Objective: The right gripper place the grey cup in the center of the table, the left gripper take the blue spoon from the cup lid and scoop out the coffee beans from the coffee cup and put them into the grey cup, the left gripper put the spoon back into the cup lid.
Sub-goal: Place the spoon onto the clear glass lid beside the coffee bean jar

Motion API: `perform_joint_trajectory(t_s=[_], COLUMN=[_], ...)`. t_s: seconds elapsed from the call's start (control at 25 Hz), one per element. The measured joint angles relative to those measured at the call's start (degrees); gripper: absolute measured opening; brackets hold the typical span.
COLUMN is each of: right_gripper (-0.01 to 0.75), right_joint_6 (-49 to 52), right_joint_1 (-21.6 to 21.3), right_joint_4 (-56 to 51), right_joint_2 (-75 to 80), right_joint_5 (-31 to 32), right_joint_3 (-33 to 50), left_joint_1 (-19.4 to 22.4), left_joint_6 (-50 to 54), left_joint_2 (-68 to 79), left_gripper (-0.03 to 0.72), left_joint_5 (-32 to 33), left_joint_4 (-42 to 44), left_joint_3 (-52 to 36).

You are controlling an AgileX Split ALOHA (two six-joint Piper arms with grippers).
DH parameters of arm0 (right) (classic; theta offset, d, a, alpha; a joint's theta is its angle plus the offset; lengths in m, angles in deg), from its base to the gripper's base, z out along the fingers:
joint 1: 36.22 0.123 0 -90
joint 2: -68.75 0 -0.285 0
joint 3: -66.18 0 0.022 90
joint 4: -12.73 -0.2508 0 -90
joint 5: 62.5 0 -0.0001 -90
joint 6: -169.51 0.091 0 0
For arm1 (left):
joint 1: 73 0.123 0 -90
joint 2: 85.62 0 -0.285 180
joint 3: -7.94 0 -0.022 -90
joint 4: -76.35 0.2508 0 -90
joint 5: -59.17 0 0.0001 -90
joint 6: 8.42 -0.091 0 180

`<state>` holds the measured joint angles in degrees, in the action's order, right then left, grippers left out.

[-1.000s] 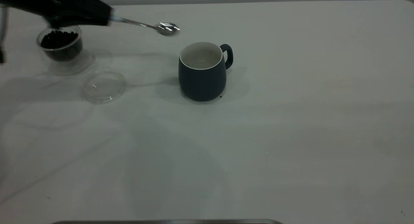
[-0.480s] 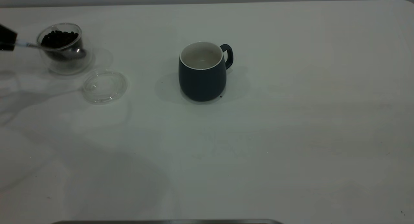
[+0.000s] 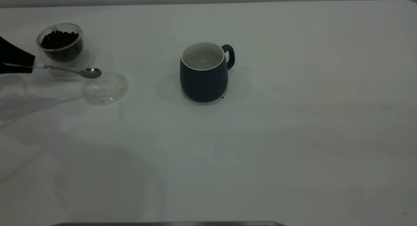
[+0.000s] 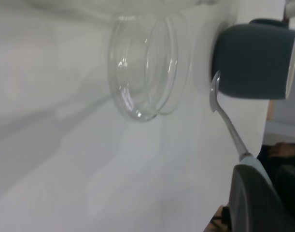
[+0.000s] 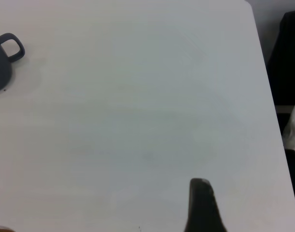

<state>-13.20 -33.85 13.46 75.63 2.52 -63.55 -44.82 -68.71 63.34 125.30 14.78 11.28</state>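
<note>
Left pincer (image 3: 19, 64) pinches the blue spoon (image 3: 70, 70) level, bowl over the cup lid's (image 3: 109, 92) ten-o'clock rim, apparently to lay it down

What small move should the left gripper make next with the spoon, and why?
Probably lower and release it. The left gripper holds the spoon by its handle, its bowl at the edge of the lid, with no beans visible on it.
</note>
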Motion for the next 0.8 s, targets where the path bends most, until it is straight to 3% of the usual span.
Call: perform_joint_trajectory(t_s=[0.8], right_gripper=[0.462], right_joint_6=[0.0], right_joint_1=[0.0], right_joint_4=[-0.1], right_joint_2=[0.0], right_joint_5=[0.0], right_joint_3=[0.0], left_joint_1=[-3.9], left_joint_6=[-0.8], left_joint_2=[0.7], left_gripper=[0.123], left_joint_5=[-8.2], left_joint_4=[-1.1], left_joint_3=[0.1])
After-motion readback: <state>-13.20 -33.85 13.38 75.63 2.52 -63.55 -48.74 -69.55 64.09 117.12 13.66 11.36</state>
